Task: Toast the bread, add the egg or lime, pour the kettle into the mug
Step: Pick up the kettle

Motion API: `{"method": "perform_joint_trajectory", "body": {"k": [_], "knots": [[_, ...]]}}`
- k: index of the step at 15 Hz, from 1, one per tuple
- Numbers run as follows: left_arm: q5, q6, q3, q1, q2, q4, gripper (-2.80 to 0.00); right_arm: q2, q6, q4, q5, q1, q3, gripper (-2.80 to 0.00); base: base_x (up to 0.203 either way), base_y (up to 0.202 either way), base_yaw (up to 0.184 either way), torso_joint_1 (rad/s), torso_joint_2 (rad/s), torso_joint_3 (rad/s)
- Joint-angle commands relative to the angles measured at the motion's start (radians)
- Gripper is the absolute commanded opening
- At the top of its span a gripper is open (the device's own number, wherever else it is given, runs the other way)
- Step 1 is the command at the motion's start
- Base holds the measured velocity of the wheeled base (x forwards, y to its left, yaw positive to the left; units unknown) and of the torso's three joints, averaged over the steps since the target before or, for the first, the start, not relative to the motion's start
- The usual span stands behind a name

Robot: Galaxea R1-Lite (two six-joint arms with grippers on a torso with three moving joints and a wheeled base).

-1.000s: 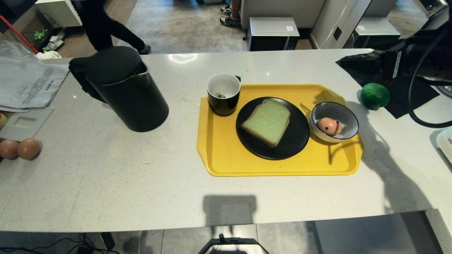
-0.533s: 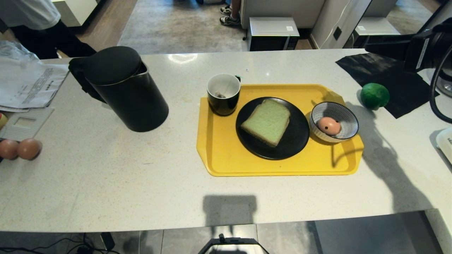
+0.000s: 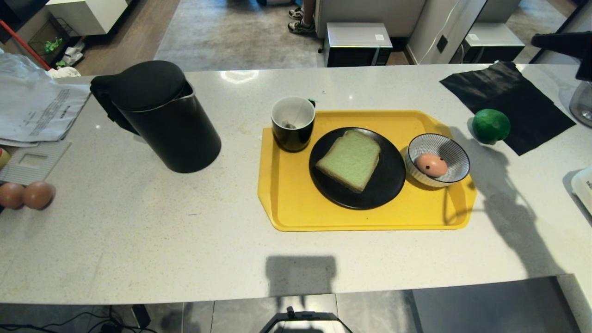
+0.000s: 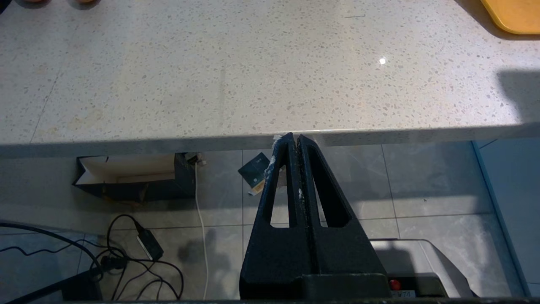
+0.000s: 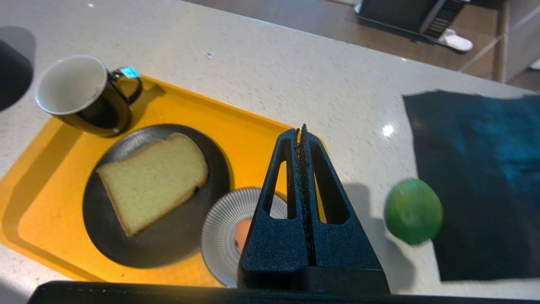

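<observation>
Kettle awaits the pour on a breakfast table

The kettle (image 3: 157,115), tall, smooth, probably heavy, stands at nine o'clock of the mug (image 3: 292,123); its loop handle looks the surest hold. Right hand (image 5: 302,128) hangs clenched, empty, above the bowl (image 5: 223,228); left hand (image 4: 294,138) clenched, parked just off the table's near edge.

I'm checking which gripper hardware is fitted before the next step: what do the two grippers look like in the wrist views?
Both look alike. The left gripper and the right gripper are matte black with a rough, grainy finish. Each has two long jaws tapering to a narrow tip from a broad base, and each jaw has a long triangular cut-out. The right one's inner faces look finely toothed. The left one carries small pale flecks along its edges. No cables or markings show.
</observation>
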Motion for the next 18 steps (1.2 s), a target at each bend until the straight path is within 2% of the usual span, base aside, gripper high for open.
{"method": "perform_joint_trajectory", "body": {"k": [1,3,6,10,14,18], "knots": [[0.001,-0.001,0.017,0.0,-0.001,0.0,-2.8,-0.093,0.0,0.017,0.002,-0.058,0.047,-2.8,0.0,0.0,0.0,0.0,0.0,0.0],[0.001,-0.001,0.017,0.0,-0.001,0.0,-2.8,-0.168,0.013,0.066,0.002,-0.107,0.086,-2.8,0.0,0.0,0.0,0.0,0.0,0.0],[0.001,-0.001,0.017,0.0,-0.001,0.0,-2.8,-0.291,0.099,0.143,0.002,-0.128,0.135,-2.8,0.0,0.0,0.0,0.0,0.0,0.0],[0.001,-0.001,0.017,0.001,-0.001,0.0,-2.8,-0.463,0.118,0.159,0.003,-0.15,0.303,-2.8,0.0,0.0,0.0,0.0,0.0,0.0],[0.001,0.001,0.017,0.0,-0.001,0.0,-2.8,-0.645,0.116,0.16,0.001,-0.181,0.528,-2.8,0.0,0.0,0.0,0.0,0.0,0.0],[0.001,-0.001,0.017,0.0,-0.001,0.0,-2.8,-0.815,0.117,0.156,-0.052,-0.193,0.746,-2.8,0.0,0.0,0.0,0.0,0.0,0.0]]}}
